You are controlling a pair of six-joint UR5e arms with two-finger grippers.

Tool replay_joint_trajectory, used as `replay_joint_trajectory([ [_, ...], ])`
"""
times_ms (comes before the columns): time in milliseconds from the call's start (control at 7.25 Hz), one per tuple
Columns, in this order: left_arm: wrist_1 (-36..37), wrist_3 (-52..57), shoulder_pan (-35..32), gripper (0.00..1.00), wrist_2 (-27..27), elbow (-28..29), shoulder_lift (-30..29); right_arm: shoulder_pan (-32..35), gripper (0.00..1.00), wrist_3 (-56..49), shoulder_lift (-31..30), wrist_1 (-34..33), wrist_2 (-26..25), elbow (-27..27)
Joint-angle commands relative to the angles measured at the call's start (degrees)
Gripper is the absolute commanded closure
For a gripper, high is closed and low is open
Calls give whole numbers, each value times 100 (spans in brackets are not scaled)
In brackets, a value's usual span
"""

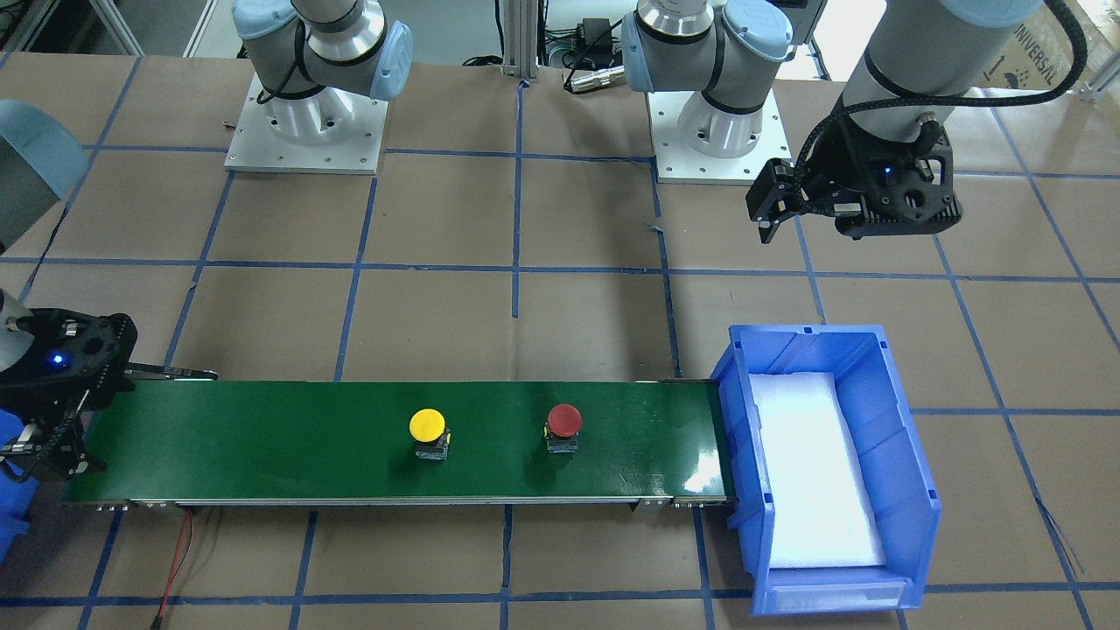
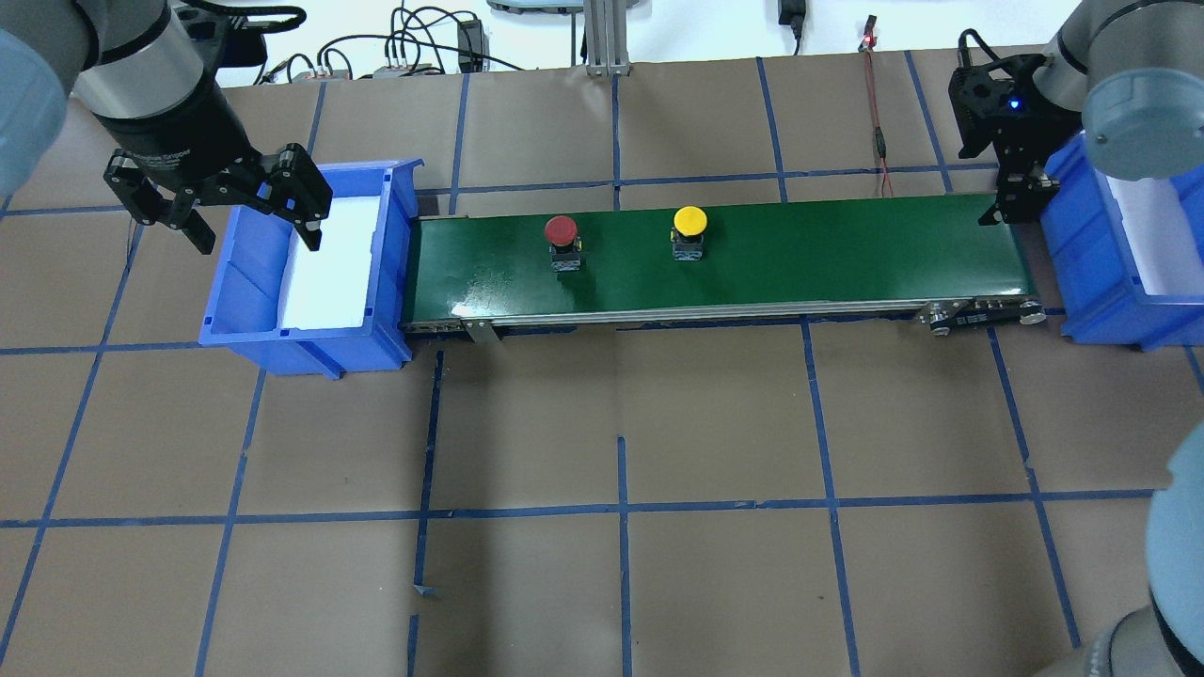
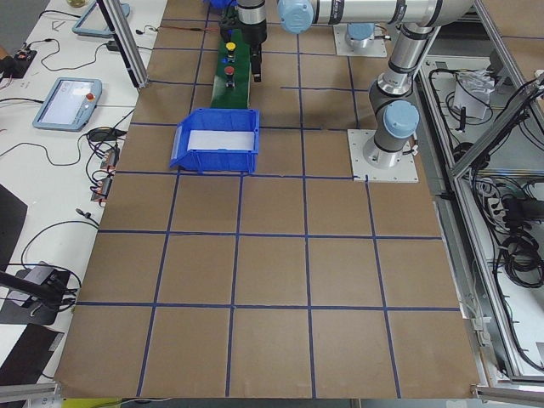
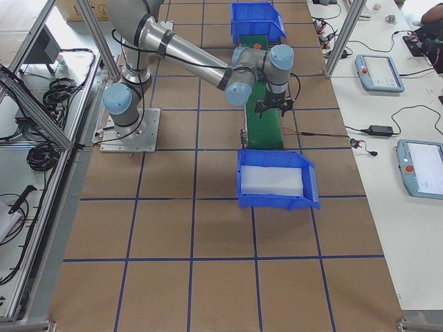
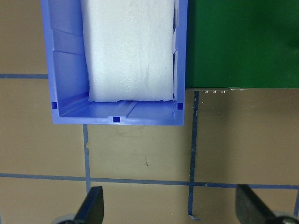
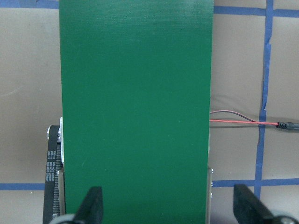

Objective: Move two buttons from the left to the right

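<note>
The red button [image 1: 564, 420] [image 2: 562, 230] and the yellow button [image 1: 427, 426] [image 2: 689, 221] stand upright on the green conveyor belt [image 1: 262, 437] [image 2: 828, 259]. The red one is nearer the left blue bin [image 2: 235, 282] [image 1: 822, 334]. My left gripper [image 2: 256, 235] [image 1: 818, 223] is open and empty, above that bin's robot-side edge. Its wrist view shows the open left gripper [image 5: 172, 207], the bin [image 5: 114, 119] and the belt's end [image 5: 243, 42]. My right gripper [image 2: 1011, 202] [image 1: 48, 442] is open and empty over the belt's far right end. Its wrist view shows the open right gripper [image 6: 169, 207] above bare belt [image 6: 135, 93].
A second blue bin [image 2: 1119, 273] [image 4: 273, 200] with white foam sits past the belt's right end. A red wire [image 2: 879, 122] [image 6: 243, 122] lies on the brown table beside that end. Both arm bases [image 1: 306, 131] stand on the robot side.
</note>
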Motion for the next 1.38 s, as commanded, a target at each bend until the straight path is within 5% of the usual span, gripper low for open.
replay_joint_trajectory([
  [0, 5, -19, -3, 0, -70, -115, 47, 5, 3, 8, 28, 15, -19, 23],
  [1241, 75, -476, -108, 0, -255, -80, 21, 58, 3, -54, 20, 24, -37, -3],
])
